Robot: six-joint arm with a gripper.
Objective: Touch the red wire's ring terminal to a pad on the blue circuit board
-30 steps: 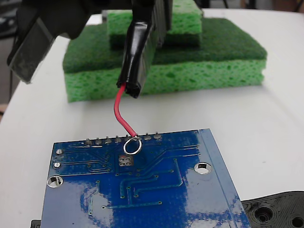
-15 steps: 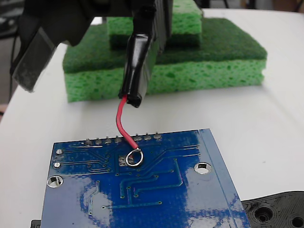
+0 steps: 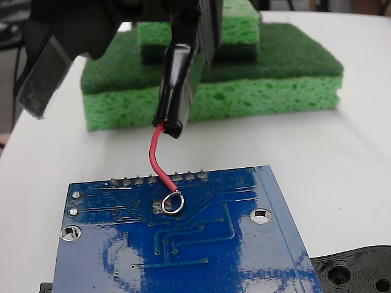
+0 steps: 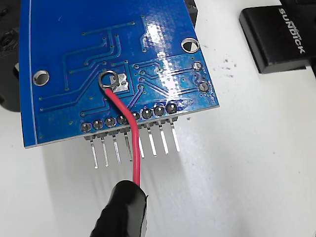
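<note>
Wire (image 4: 129, 129) runs lengthwise down onto board (image 4: 64, 59).

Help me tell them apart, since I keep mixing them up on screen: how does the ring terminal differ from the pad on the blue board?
The ring terminal is a round, open loop with blue board showing through it; the pad is a filled square patch with dark dots. The ring is fixed to the red wire; the pad is part of the blue circuit board. Both are small and silvery, and in the wrist view they overlap at the pad's left edge.
</note>
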